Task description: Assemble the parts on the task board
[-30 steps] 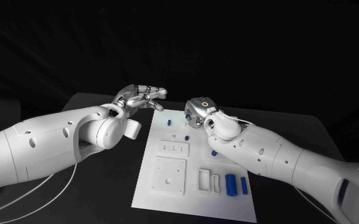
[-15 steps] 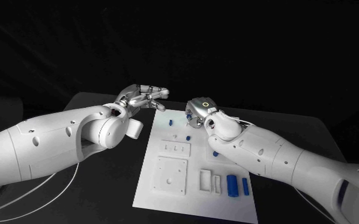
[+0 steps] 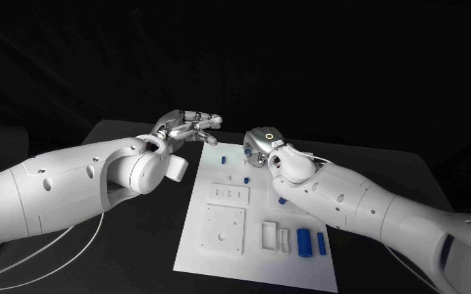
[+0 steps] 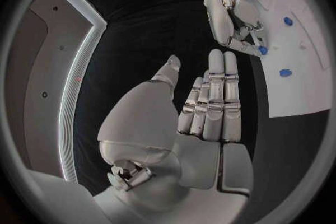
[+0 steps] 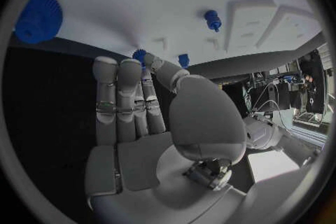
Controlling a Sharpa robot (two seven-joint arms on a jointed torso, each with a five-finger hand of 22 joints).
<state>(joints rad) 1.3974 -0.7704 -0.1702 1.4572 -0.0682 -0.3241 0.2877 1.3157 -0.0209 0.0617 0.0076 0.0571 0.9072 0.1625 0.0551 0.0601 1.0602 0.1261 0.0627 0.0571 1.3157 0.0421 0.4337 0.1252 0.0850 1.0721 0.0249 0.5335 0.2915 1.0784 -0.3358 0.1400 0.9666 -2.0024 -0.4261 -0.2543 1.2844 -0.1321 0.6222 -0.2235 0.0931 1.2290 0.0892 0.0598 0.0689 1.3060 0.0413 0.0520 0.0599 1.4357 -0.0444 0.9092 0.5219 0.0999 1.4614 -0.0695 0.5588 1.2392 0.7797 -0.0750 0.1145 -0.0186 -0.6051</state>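
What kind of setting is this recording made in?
Probably a robotics lab test bench: a black table before a dark backdrop carries a white task board with small blue parts, and cabled equipment stands at the room's edge.

Black table (image 3: 133, 229), dark backdrop behind

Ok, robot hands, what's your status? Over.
Left robot hand open, beside the task board. Right robot hand fingertips at a small blue part, grip unclear. Nothing blocking.
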